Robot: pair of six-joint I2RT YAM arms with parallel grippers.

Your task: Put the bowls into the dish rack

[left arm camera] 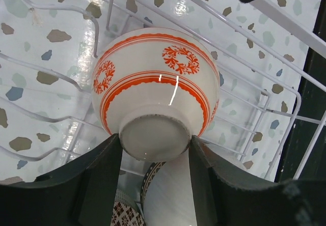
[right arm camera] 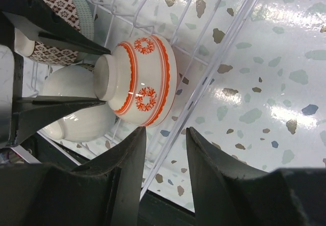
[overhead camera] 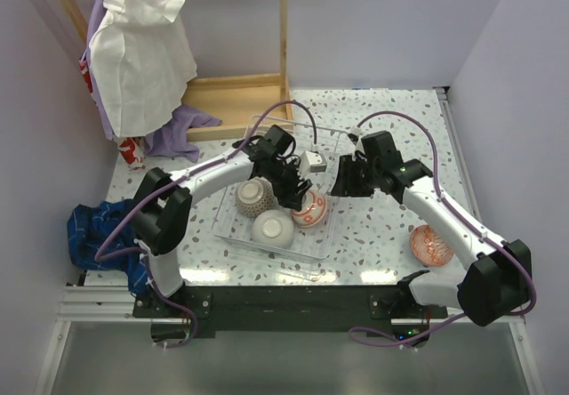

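The wire dish rack [overhead camera: 233, 239] lies at the table's middle. A brown-patterned bowl [overhead camera: 255, 196] and a plain white bowl [overhead camera: 273, 229] sit in it. My left gripper [overhead camera: 298, 201] is shut on the foot of a white bowl with orange bands [left arm camera: 155, 81], held on its side over the rack's wires [left arm camera: 285, 91]. The right wrist view shows that bowl [right arm camera: 145, 78] just inside the rack's edge wire [right arm camera: 219, 53]. Just right of the bowl, my right gripper [overhead camera: 340, 184] hangs open and empty [right arm camera: 165, 132]. One more orange bowl [overhead camera: 431, 245] rests on the table by the right arm.
A wooden frame [overhead camera: 240, 101] stands behind the rack with white cloth [overhead camera: 142, 30] draped over it and a purple cloth [overhead camera: 178, 133] at its foot. A blue cloth [overhead camera: 98, 230] lies at the table's left edge.
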